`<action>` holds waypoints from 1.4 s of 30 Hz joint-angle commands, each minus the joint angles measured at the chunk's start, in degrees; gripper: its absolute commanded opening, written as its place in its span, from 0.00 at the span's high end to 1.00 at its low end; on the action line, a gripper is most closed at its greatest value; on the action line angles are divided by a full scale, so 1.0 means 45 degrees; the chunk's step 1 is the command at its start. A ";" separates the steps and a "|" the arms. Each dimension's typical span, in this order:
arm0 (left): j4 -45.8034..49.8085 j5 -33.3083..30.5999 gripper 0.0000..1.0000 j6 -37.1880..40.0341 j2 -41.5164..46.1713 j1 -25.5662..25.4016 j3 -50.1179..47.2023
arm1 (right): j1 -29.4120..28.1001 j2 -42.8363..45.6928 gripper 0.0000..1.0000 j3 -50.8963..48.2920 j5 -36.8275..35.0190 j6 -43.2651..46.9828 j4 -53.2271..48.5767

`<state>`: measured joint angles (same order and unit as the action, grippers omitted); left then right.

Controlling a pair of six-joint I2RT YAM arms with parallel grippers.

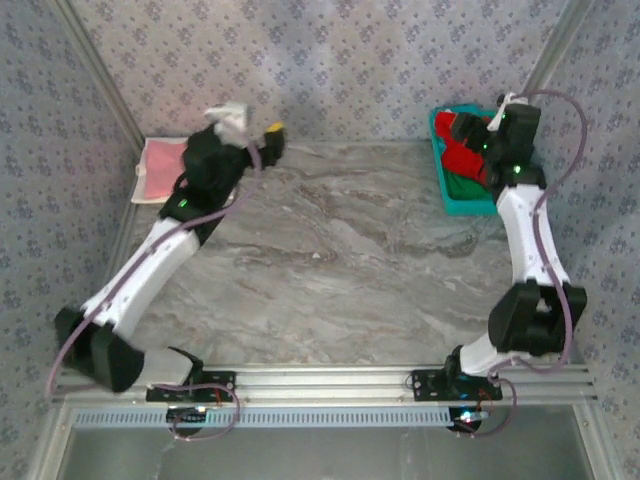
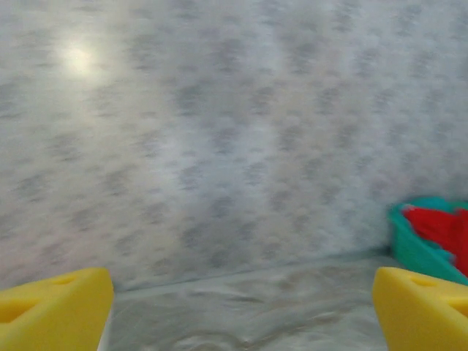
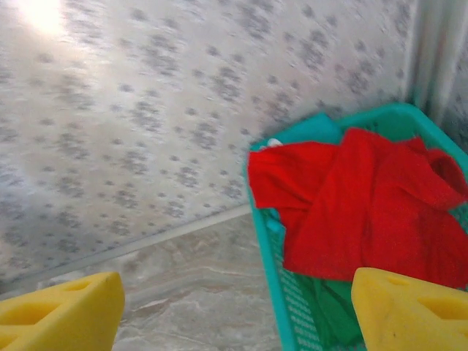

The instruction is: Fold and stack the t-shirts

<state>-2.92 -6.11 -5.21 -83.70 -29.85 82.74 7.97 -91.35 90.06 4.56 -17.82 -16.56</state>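
A bright red t-shirt (image 3: 365, 205) lies crumpled on top in the teal mesh basket (image 3: 267, 241), with a dark green t-shirt (image 3: 333, 307) under it. In the top view the red shirt (image 1: 462, 152) and the basket (image 1: 445, 185) are at the back right. My right gripper (image 3: 238, 314) hovers over the basket, open, with nothing between its yellow fingers (image 3: 409, 311). A pale pink t-shirt (image 1: 160, 168) lies flat at the back left. My left gripper (image 1: 268, 136) hangs just right of it near the back wall. Seen from the left wrist, the left gripper (image 2: 241, 314) is open and holds nothing.
Patterned walls close in the marble table (image 1: 340, 260) at the back and both sides. A metal rail (image 1: 330, 382) with both arm bases runs along the near edge. The pink shirt rests on a white sheet (image 1: 141, 194). The basket (image 2: 409, 245) sits far right in the left wrist view.
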 commanded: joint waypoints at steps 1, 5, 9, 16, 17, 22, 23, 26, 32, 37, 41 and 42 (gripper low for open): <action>0.4532 0.1852 0.12 0.0761 -0.3680 -0.1197 0.3446 | 0.0788 -0.2791 0.16 0.2405 0.0065 -0.0893 -0.4566; 0.6423 0.2640 0.13 0.1263 -0.6942 -0.2260 0.7725 | 0.1147 -0.5989 0.14 0.6390 0.0064 -0.0501 -0.6597; 0.7536 0.3399 0.12 0.1211 -0.9704 -0.2882 1.1020 | 0.1271 -0.8804 0.11 0.9457 -0.0535 -0.0143 -0.7713; 0.6975 0.4249 0.09 0.0476 -1.2284 -0.3133 1.2852 | 0.1734 -1.0992 0.10 1.0918 -0.0397 0.0062 -0.6300; 0.6775 0.4269 0.08 0.0405 -1.2385 -0.3157 1.2758 | 0.1745 -1.1226 0.11 1.0940 -0.0141 0.0148 -0.5965; 0.6391 0.4355 0.08 0.0034 -1.2747 -0.3327 1.2593 | 0.1744 -1.2143 0.30 1.1534 0.0388 0.0434 -0.5131; 0.6226 0.4422 0.08 -0.0042 -1.2714 -0.3370 1.2444 | 0.1764 -1.2289 0.39 1.1697 0.0688 0.0390 -0.5054; 0.5417 0.4640 0.08 -0.0370 -1.2362 -0.3579 1.1642 | 0.1747 -1.2259 0.77 1.2008 0.1060 0.0292 -0.5050; 0.1862 0.4839 0.07 -0.0869 -1.0145 -0.3721 0.7753 | 0.1358 -0.9611 1.00 0.9807 0.0895 0.0350 -0.3684; -0.1235 0.5224 0.07 -0.1233 -0.7237 -0.3419 0.4102 | 0.0798 -0.6047 1.00 0.6292 0.0095 0.0416 -0.1670; -0.2480 0.5040 0.06 -0.0974 -0.4991 -0.3232 0.1912 | 0.0268 -0.3908 1.00 0.5034 -0.0583 0.0724 -0.1236; -0.2754 0.5000 0.05 -0.0935 -0.4405 -0.3182 0.1349 | 0.0108 -0.3422 1.00 0.4878 -0.0736 0.0819 -0.1219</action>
<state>-4.10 15.86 -9.54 -112.68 -44.95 92.38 10.20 -114.76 113.51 3.86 -15.97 -27.14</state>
